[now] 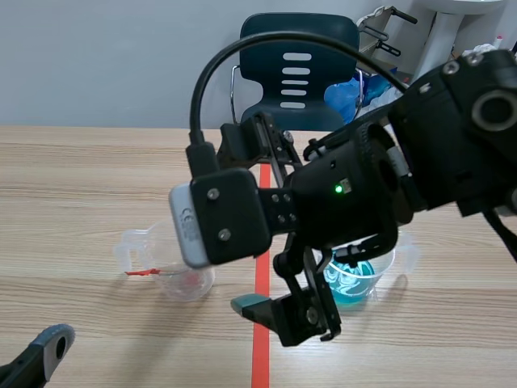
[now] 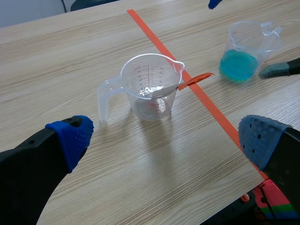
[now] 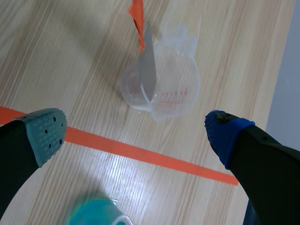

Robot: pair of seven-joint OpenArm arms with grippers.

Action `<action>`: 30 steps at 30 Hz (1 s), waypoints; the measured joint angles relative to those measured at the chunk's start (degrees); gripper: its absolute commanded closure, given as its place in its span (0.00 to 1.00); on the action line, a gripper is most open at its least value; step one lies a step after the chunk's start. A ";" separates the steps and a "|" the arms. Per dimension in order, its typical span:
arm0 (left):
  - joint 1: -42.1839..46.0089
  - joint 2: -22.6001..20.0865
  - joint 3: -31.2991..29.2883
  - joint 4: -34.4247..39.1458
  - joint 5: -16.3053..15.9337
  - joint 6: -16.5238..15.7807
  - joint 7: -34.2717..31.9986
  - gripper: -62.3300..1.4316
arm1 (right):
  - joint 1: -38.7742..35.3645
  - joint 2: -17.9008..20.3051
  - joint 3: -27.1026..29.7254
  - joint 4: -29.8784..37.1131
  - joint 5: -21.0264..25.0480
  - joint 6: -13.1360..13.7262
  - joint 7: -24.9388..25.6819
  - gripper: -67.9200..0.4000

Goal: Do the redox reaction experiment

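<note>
Right arm (image 1: 388,178) is seen nearest the camera, entered from the right and stretched past the tape line (image 1: 261,339). Right gripper (image 3: 135,135) is held released: fingers wide apart, nothing between them. It is hung above the table (image 2: 61,56) with the clear jug (image 3: 161,89) ahead of it, on the far side of the tape line.

Clear jug is stood upright, just beside the tape line. A blade (image 2: 157,90) is leaned inside it, with its orange handle (image 2: 194,80) stuck up out of the jug, away from the tape. Whether any liquid is in the clear jug cannot be told.

Second jug (image 2: 243,51), part filled with blue liquid, is stood across the tape line from the clear jug, apart from it. In the scene view it is partly hidden behind the right arm.

Left gripper (image 2: 166,140) is held high on the robot's side of the clear jug, apart from it. It is also released, with its blue pads (image 2: 72,136) spread wide and nothing gripped.

A dark chair (image 1: 299,65) is seen beyond the clear jug, past the table's far edge.
</note>
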 measured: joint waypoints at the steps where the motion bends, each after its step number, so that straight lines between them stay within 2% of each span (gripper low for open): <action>1: 0.00 0.00 0.00 0.00 0.00 0.00 0.02 0.00 | 0.00 -0.42 -0.59 0.00 -0.57 0.00 0.50 0.11; 11: 0.00 0.00 0.00 0.00 0.00 0.00 0.00 0.00 | 0.00 -5.33 -1.90 -0.37 -3.30 0.00 1.84 0.11; 16: 0.00 0.00 0.00 0.00 0.00 0.00 0.00 0.00 | 0.00 -7.85 -1.90 -3.34 -3.39 0.00 1.81 0.11; 21: 0.00 0.00 0.00 0.00 0.00 0.00 0.00 0.00 | 0.00 -10.08 -1.90 -7.13 -5.86 -0.02 3.13 0.11; 25: 0.00 0.00 0.00 0.00 0.00 0.00 0.00 0.00 | 0.00 -11.21 -1.90 -7.89 -5.86 -0.02 3.74 0.11; 28: 0.00 0.00 0.00 0.00 0.00 0.00 0.00 0.00 | 0.02 -12.04 -2.21 -7.89 -5.88 -0.02 3.98 0.19; 30: 0.00 0.00 0.00 0.00 0.00 0.00 0.02 0.00 | 0.02 -12.55 -3.10 -7.89 -5.90 -0.02 3.98 0.19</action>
